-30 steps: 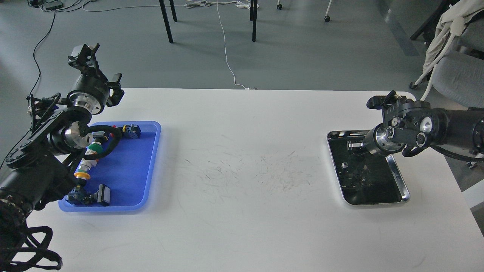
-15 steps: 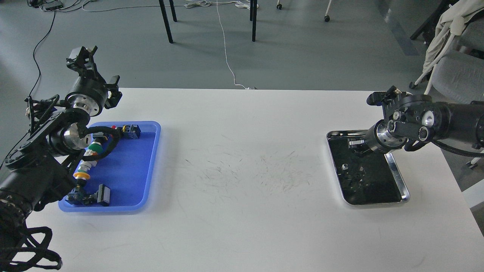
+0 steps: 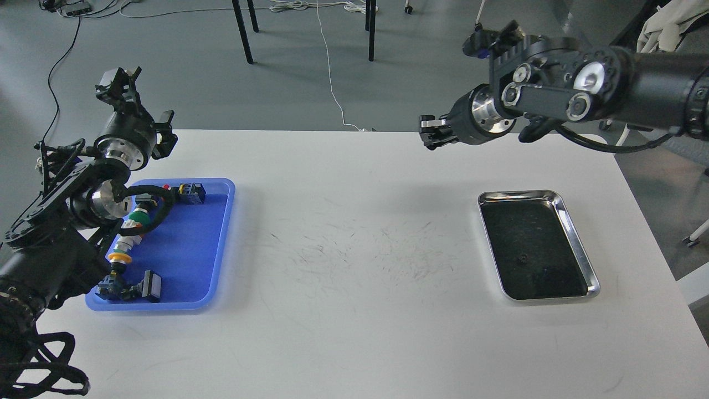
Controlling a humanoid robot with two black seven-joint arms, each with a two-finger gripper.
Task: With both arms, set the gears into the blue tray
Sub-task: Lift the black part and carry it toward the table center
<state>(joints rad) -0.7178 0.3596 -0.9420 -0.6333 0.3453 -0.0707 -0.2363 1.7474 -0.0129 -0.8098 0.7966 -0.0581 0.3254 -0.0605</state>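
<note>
the surface [image 3: 354, 332] is white, scuffed with fine dark scratches across its middle. the blue tray [image 3: 194, 244] is bright blue; in it lie black connector blocks [image 3: 191, 193], and push-buttons with a green cap [image 3: 139, 219] and a yellow cap [image 3: 118, 257] on white bodies. the silver tray [image 3: 579, 244] has a shiny rim and a dark, reflective bottom, where a tiny black gear [image 3: 522, 258] barely shows against it. both arms are black with silver wrist discs; the left arm [image 3: 72, 221] carries black cables, the right arm [image 3: 581, 94] silver round joint caps. the floor [image 3: 421, 66] is grey, crossed by a white cable [image 3: 332, 83].
</note>
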